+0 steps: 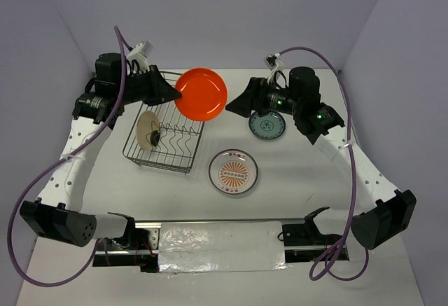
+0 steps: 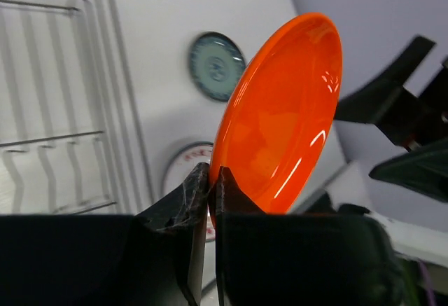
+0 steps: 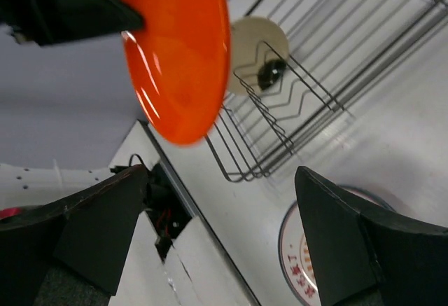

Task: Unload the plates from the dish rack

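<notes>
My left gripper (image 2: 212, 180) is pinched tight on the rim of the orange plate (image 2: 287, 117), only the rim between its fingers. The plate is tilted in the air by the far right corner of the dish rack (image 1: 157, 164). My right gripper (image 3: 222, 180) hangs spread wide, gripping nothing, facing that plate. A cream plate (image 1: 147, 129) stands in the rack. The sunburst plate (image 1: 233, 171) and teal plate (image 1: 267, 125) lie flat on the table (image 1: 315, 201).
</notes>
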`<state>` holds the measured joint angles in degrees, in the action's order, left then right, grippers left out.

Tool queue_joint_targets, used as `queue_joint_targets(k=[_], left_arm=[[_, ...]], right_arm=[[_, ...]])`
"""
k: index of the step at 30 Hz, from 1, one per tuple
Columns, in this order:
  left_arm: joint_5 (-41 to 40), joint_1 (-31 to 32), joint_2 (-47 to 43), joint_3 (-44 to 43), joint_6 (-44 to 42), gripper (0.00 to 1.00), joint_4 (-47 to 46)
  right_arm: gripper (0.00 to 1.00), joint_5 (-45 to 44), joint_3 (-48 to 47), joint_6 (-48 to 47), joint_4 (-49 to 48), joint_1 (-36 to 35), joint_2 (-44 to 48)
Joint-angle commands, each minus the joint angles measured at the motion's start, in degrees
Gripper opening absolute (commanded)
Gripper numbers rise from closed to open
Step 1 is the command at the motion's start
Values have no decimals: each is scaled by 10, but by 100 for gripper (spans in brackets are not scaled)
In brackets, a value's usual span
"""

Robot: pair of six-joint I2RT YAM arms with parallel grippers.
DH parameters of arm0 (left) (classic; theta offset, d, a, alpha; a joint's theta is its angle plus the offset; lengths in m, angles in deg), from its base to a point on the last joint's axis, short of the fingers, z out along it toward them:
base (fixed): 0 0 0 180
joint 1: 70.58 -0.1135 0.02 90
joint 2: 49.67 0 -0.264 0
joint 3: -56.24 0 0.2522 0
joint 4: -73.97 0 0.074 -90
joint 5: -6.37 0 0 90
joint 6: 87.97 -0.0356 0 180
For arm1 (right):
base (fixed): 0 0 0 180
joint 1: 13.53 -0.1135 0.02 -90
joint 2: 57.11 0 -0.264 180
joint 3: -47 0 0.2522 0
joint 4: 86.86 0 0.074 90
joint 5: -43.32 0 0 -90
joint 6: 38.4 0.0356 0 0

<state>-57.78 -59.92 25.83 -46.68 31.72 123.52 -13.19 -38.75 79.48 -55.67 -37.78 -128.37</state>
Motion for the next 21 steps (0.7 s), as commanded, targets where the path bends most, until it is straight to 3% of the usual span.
queue_joint_targets(k=[1,4,7,8,10,11,12,14,15,16,17,18,21], left_arm=[[148,0,-10,53,100,0,-163],[164,0,-15,79,111,0,-179],[191,0,-24,105,124,0,-200],[196,0,-28,120,135,0,-221],[203,0,-33,130,144,0,-234],[202,0,-33,133,142,2,-230],[200,0,-33,132,138,4,-223],[170,-1,-29,117,113,43,-175],[138,-1,-26,103,94,80,-135],[96,-1,-21,83,74,99,-90],[47,-1,-9,46,40,100,-45],[-56,-1,-1,28,25,99,41],[-236,-1,25,-22,-19,99,158]], right_arm=[[91,33,-36,44,-67,5,-31],[87,49,-40,70,-98,5,-46],[68,54,-39,94,-129,5,-62],[53,52,-41,99,-133,5,-70],[38,54,-49,101,-135,5,-78],[14,54,-50,102,-133,5,-81],[4,45,-51,103,-133,5,-79],[0,30,-47,101,-123,10,-73],[0,-1,-47,100,-112,19,-69],[0,-24,-45,100,-95,28,-62],[0,-53,-40,106,-49,38,-58],[0,-82,-34,113,-23,53,-56],[0,-184,15,149,47,149,-47]])
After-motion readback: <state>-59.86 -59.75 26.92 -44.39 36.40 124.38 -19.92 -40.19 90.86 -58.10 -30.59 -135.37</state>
